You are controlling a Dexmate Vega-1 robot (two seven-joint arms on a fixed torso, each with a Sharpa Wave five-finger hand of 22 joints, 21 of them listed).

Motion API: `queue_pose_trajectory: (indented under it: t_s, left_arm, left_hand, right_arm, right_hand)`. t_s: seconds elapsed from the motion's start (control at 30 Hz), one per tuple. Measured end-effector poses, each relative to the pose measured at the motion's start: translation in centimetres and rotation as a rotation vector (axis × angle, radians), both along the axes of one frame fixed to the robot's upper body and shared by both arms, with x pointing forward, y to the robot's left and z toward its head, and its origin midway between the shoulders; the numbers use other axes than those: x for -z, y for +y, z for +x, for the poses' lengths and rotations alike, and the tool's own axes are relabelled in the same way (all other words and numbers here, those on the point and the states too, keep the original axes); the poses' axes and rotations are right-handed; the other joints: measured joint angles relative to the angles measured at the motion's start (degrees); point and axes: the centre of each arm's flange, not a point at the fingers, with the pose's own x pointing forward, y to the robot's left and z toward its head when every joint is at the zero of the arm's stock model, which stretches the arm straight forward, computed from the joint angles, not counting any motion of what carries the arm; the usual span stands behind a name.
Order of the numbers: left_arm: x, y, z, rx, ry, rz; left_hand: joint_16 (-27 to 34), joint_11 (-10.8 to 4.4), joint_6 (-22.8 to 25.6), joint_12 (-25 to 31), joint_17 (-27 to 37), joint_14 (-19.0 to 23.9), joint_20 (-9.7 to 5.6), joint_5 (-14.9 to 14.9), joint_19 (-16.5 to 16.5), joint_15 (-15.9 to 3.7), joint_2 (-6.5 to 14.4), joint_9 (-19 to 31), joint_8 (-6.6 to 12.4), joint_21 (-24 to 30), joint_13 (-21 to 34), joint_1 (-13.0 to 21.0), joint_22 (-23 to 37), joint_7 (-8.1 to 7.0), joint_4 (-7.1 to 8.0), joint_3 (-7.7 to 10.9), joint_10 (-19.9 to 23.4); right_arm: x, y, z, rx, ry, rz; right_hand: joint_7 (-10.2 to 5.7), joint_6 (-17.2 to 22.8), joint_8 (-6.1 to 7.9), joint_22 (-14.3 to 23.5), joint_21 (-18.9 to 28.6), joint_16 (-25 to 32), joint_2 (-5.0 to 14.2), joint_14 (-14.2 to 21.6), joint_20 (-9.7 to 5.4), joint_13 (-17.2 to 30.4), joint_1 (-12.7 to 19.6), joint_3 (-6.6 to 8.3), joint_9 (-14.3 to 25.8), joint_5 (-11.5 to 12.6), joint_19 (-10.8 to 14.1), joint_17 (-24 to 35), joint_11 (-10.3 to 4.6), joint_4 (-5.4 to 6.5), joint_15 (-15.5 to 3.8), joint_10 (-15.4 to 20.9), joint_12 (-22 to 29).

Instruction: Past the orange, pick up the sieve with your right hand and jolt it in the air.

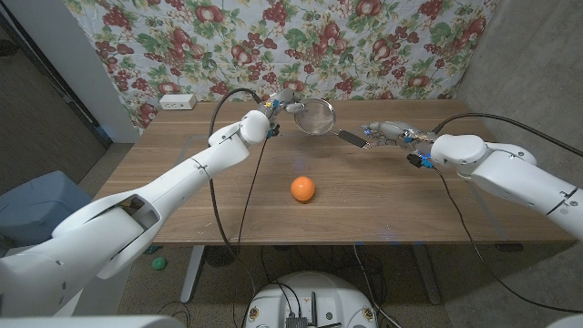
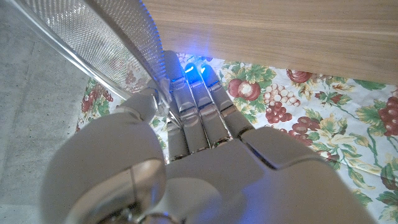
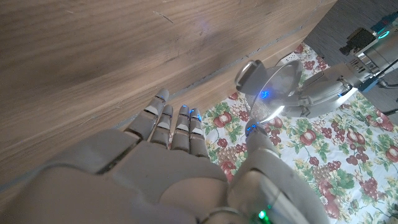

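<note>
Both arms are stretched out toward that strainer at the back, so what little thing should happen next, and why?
Probably the right robot hand should close on the sieve's dark handle. The sieve is at the far side of the table past the orange; the left robot hand grips its rim, while the right one is open with its fingers apart, near the handle end and holding nothing.

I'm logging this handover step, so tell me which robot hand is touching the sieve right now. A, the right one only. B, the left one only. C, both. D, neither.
B: the left robot hand grips the sieve by its rim, shown close up in the left wrist view, while the right robot hand is open just short of the handle.
</note>
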Motion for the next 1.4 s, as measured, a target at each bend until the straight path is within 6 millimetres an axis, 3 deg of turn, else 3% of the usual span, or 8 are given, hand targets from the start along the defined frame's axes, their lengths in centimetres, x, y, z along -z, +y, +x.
queue_pose_trajectory:
  t_s: [0.8,0.87,1.1,1.4]
  left_arm:
    - [-0.2,-0.7,-0.7,0.007,-0.025,0.019]
    - [-0.2,-0.8,-0.8,0.007,-0.026,0.02]
    - [0.0,-0.8,-0.9,0.008,-0.025,0.024]
    - [-0.1,-0.9,-1.0,0.013,-0.026,0.023]
  left_hand:
    - [-0.28,0.0,-0.19,0.0,-0.01,-0.09,0.2,-0.05,-0.2,0.11,-0.16,0.0,0.22,0.75,0.27,0.16,0.01,0.0,0.0,0.0,0.01]
    - [-0.28,0.0,-0.19,0.0,-0.01,-0.09,0.2,-0.06,-0.2,0.11,-0.2,0.0,0.22,0.75,0.27,0.2,0.01,-0.01,0.0,0.0,0.01]
    - [-0.28,-0.22,-0.19,-0.23,-0.01,0.14,0.2,-0.06,-0.2,-0.1,-0.19,0.0,0.22,0.97,0.14,0.19,0.01,-0.01,0.0,0.0,0.23]
    - [-0.28,-0.22,-0.29,-0.28,-0.02,0.15,0.2,-0.11,-0.2,-0.09,-0.11,0.0,0.21,1.19,0.2,0.11,0.02,-0.11,0.23,-0.23,0.23]
  right_arm:
    - [-1.3,1.8,-0.7,-0.023,0.068,-0.152]
    - [-1.4,1.9,-0.7,-0.022,0.075,-0.167]
    - [-1.8,2.6,-1.0,-0.014,0.083,-0.214]
    - [-2.0,3.3,-0.9,0.015,0.109,-0.27]
  right_hand:
    - [0.0,0.0,-0.29,0.0,0.0,0.21,0.66,0.3,0.62,0.0,-0.66,-0.15,-0.01,0.0,0.62,0.0,0.15,-0.16,0.31,0.15,0.0]
    - [0.0,0.0,-0.29,0.0,0.0,0.21,-0.08,0.3,0.62,0.0,0.08,-0.15,-0.01,0.0,0.62,0.0,0.15,-0.15,0.31,0.15,0.0]
    - [-0.45,-0.45,-0.29,0.0,0.0,0.21,0.46,0.61,0.61,0.0,0.62,0.27,-0.01,0.34,0.61,0.0,0.13,-0.58,0.63,0.13,0.0]
    - [-1.26,-1.27,-0.28,0.0,0.0,0.21,0.08,0.63,0.61,0.0,2.5,0.96,-0.01,0.76,0.61,-0.3,-1.13,-1.26,0.61,-0.3,-0.26]
